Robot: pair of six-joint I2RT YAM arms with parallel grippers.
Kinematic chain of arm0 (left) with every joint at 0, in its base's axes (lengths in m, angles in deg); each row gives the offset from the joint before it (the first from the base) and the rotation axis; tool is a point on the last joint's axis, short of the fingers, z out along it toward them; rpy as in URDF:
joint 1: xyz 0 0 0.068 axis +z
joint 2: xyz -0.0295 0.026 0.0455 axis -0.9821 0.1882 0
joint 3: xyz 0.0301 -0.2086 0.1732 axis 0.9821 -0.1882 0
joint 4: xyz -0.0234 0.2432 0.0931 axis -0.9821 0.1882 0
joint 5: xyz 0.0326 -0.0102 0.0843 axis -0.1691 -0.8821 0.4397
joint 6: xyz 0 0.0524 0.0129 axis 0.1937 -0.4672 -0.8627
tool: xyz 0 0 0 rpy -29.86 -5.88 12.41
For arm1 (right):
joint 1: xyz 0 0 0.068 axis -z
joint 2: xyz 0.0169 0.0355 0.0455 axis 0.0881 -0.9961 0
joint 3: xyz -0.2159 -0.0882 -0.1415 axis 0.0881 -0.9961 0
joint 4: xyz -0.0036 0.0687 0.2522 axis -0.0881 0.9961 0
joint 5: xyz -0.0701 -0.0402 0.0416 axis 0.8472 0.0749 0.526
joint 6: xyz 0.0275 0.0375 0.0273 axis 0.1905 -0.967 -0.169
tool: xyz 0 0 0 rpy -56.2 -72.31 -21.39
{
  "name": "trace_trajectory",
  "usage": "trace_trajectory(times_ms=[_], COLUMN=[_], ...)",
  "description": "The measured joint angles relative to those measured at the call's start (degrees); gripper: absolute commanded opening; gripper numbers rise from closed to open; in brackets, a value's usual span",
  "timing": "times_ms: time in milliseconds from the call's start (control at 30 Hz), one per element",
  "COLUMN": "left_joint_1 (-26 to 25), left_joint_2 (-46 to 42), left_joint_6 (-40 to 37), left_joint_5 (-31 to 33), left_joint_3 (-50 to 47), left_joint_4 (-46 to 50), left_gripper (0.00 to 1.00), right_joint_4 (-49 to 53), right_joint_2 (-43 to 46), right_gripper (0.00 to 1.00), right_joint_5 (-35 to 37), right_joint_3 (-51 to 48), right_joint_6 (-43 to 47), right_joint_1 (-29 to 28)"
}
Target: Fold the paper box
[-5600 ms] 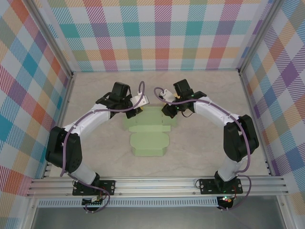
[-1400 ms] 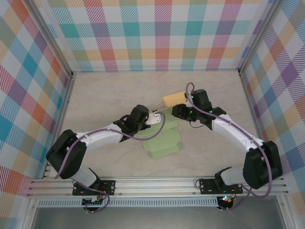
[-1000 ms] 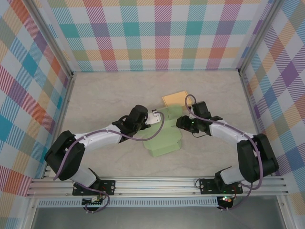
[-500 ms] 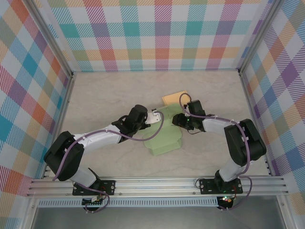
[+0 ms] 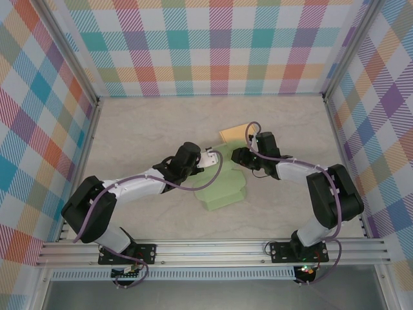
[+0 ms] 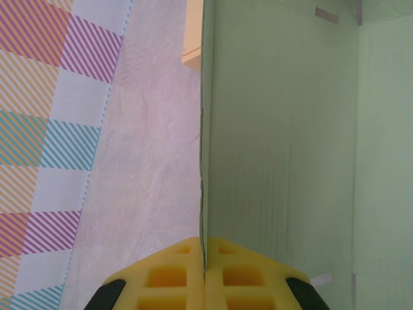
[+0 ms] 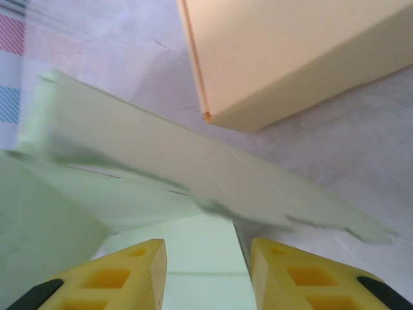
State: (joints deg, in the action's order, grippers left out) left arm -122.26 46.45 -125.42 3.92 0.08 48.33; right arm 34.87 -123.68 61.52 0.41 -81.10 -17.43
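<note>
status: we judge mid-fold, paper box (image 5: 221, 186) mid-desk (image 5: 142, 129), partly formed, flaps not tucked, closing left | L fingers (image 6: 173, 284) pinched shut on box wall edge | R fingers (image 7: 122, 274) part-open astride a flap, no hold yet

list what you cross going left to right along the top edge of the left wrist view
checked wall → table → orange box → green paper box
</note>
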Motion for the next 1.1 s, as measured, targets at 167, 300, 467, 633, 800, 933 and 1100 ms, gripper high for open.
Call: trace_trajectory(times_ms=[167,300,467,633,800,933,1100], left_joint_1=[0.00,0.00,0.00,0.00,0.00,0.00,0.00], left_joint_2=[0.24,0.24,0.24,0.24,0.24,0.24,0.24], left_joint_6=[0.20,0.22,0.20,0.20,0.20,0.17,0.15], left_joint_5=[0.00,0.00,0.09,0.15,0.17,0.17,0.20], left_joint_3=[0.00,0.00,0.02,0.02,0.02,0.02,0.22], left_joint_4=[-0.22,-0.48,-0.46,-0.46,-0.46,-0.46,-0.42], left_gripper=[0.00,0.00,0.00,0.00,0.00,0.00,0.00], right_joint_4=[-2.91,-5.55,-4.17,0.35,2.73,3.15,3.02], right_joint_2=[-0.04,-1.97,-2.40,1.40,1.70,-0.79,-4.09], right_gripper=[0.42,0.42,0.47,0.49,0.50,0.49,0.46], right_joint_5=[-1.27,-2.14,-0.61,4.39,7.48,7.76,6.34], right_joint_3=[-0.61,-0.63,-1.03,-1.70,-1.70,-1.42,-0.63], right_joint_6=[-1.90,-3.26,-2.97,-1.46,-0.24,0.02,-0.20], right_joint_1=[-0.11,-0.35,-0.44,-0.42,-0.42,-0.42,-0.42])
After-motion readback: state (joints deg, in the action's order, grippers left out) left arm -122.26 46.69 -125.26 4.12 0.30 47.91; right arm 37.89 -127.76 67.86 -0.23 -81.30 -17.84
